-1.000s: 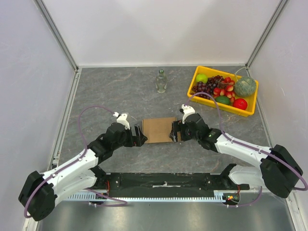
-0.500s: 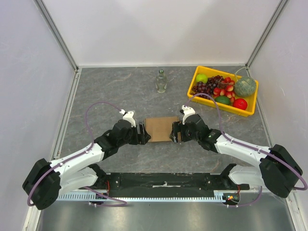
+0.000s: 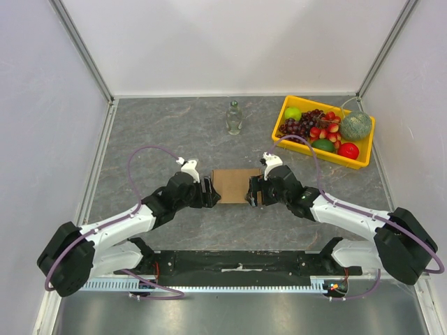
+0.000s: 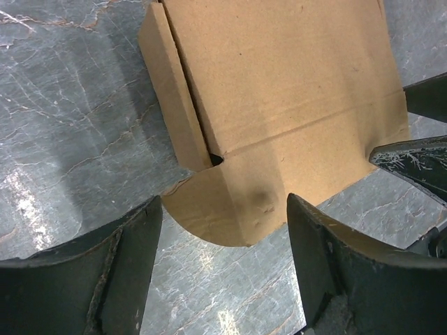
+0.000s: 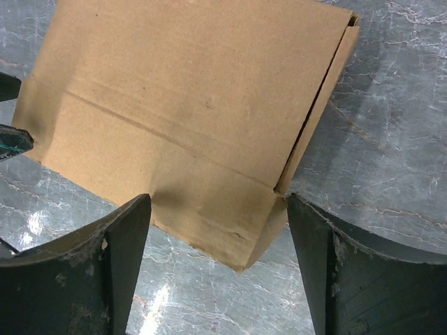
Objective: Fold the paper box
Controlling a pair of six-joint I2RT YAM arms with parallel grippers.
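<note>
Two open, empty pincers, we note: left gripper (image 3: 211,193), right gripper (image 3: 253,190) flank paper box (image 3: 232,186) ends, equally near.

Grey table (image 3: 154,132): paper box (image 3: 232,187), bottle (image 3: 234,117), tray (image 3: 280,117)

A glass bottle (image 3: 234,117) stands near a yellow fruit tray (image 3: 319,152).
</note>
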